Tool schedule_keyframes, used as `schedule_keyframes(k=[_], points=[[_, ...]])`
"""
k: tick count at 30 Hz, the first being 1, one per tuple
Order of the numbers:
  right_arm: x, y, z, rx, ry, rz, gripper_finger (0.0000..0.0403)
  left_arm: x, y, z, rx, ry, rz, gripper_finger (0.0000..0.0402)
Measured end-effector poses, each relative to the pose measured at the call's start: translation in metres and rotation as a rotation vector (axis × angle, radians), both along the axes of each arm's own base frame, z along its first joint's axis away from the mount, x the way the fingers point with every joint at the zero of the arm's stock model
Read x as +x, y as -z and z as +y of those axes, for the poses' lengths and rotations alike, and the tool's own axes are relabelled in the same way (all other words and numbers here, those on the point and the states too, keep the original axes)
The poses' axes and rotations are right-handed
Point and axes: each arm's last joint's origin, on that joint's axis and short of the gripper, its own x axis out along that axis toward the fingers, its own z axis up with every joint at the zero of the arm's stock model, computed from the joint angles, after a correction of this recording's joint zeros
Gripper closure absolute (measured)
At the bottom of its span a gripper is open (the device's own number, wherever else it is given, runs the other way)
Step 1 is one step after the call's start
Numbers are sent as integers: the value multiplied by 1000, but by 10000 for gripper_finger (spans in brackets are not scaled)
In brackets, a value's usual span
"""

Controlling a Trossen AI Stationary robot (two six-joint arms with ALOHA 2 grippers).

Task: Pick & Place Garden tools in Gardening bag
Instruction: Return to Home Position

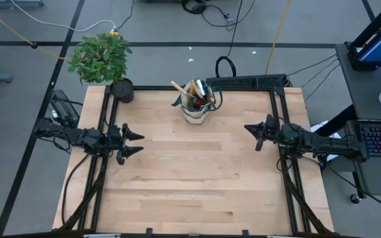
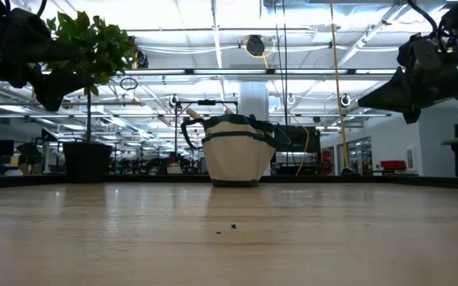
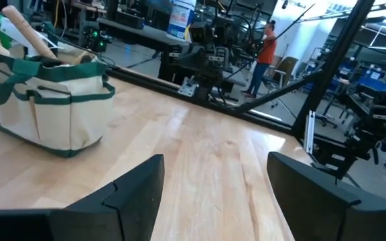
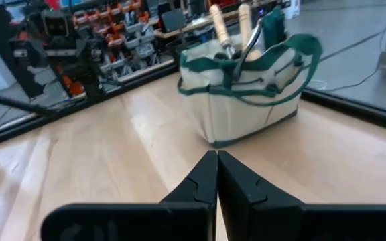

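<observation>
The beige gardening bag [image 1: 196, 106] with green trim stands upright on its base at the table's far middle. Wood-handled garden tools [image 1: 189, 92] stick up out of it; their handles also show in the right wrist view [image 4: 232, 27]. The bag shows in the low view [image 2: 237, 149], the left wrist view [image 3: 42, 100] and the right wrist view [image 4: 246, 87]. My left gripper [image 1: 136, 142] hovers open and empty at the table's left edge. My right gripper [image 1: 251, 129] hovers shut and empty at the right edge, its fingertips [image 4: 217, 164] together.
A leafy potted plant [image 1: 104, 63] in a black pot stands at the far left corner. A black cable loop [image 1: 225, 66] lies behind the bag. The bare wooden tabletop [image 1: 197, 178] stretches between the arms. A person [image 3: 268, 50] stands in the room beyond.
</observation>
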Motion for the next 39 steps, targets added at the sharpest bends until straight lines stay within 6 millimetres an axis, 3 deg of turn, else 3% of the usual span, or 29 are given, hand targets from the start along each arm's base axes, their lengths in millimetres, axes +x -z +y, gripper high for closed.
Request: schedule_keyframes(k=[39], points=[[1, 4, 0, 7, -1, -9, 403, 0, -1, 0, -2, -7, -18, 133]])
